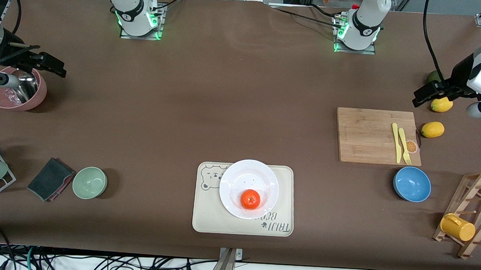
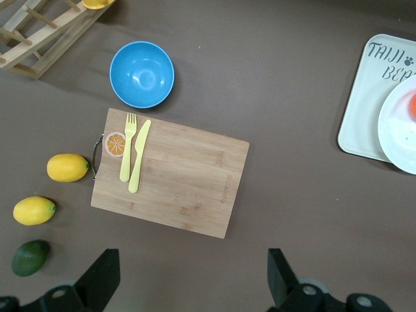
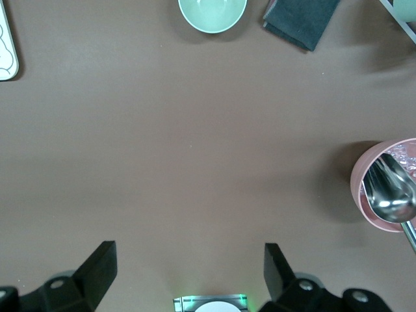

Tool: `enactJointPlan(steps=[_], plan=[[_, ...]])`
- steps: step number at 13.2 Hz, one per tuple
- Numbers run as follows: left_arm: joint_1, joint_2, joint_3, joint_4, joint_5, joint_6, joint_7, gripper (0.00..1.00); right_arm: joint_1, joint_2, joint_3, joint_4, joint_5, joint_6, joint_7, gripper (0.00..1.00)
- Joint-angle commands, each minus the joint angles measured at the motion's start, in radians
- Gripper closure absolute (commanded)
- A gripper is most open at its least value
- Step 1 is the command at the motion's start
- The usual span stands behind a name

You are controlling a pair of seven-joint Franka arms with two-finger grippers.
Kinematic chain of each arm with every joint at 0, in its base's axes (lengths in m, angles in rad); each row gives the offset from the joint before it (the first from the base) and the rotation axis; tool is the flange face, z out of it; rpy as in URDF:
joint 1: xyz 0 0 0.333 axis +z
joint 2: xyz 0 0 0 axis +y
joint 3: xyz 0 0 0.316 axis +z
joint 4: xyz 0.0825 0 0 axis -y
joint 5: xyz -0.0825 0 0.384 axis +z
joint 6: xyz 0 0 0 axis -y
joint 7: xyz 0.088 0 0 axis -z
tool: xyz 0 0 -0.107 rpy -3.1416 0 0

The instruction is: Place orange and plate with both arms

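Both jaws stand wide open and empty. From the front, the left gripper hangs over the lemons at its arm's end of the table, the right gripper beside the pink bowl at the other end. The orange sits on the plate, which rests on the tray, about midway between the two and well apart from each; neither arm looks clearly nearer. The left wrist view shows the board under the left gripper, with the plate at the frame's edge. The right wrist view shows bare table under the right gripper, the tray's corner showing.
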Motion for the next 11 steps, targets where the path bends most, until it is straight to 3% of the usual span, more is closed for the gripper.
enactJointPlan(steps=[1,11], plan=[[0.0,0.01,-0.045,0.027,0.032,-0.022,-0.003,0.0,-0.003,-0.001,0.007,-0.002,0.008,0.006,0.015,0.0],[0.01,0.007,-0.051,0.027,0.03,-0.03,-0.003,0.0,-0.001,-0.001,0.008,-0.002,0.011,0.001,0.015,0.0]])
